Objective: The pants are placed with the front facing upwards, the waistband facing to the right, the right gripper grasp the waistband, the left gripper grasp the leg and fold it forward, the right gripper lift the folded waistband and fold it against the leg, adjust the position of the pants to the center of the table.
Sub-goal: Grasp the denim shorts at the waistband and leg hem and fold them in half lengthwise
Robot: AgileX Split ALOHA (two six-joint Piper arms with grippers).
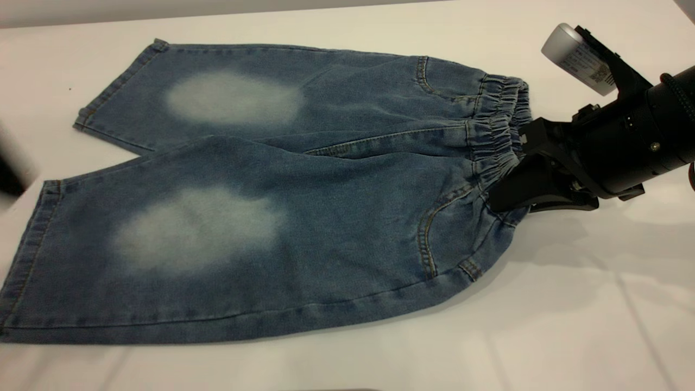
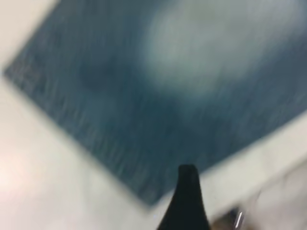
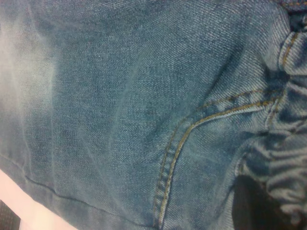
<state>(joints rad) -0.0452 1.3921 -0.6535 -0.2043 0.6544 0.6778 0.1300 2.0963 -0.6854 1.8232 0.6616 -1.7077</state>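
Pants (image 1: 260,217) lie flat, front up, on the white bench (image 1: 570,326); right hand (image 1: 502,190) clamps the waistband (image 1: 497,136). Left hand (image 1: 13,171) nears the leg hem, empty, whether open or closed unclear; it should pinch both layers squarely before folding

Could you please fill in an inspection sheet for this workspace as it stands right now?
Surface: the table is white and smooth, with faint reflections.
Job's things: the pants lie flat, front up and unfolded, both legs toward the left; the waistband is at the right.
Clutter: nothing seen.
Grippers: the right gripper is at the waistband's near part, its fingers on the gathered denim. The left gripper hovers near a leg hem without touching it.
Cables: a dark braided cable runs along the right arm.
Surroundings: a grey strip shows beyond the table's far edge; otherwise nothing seen.
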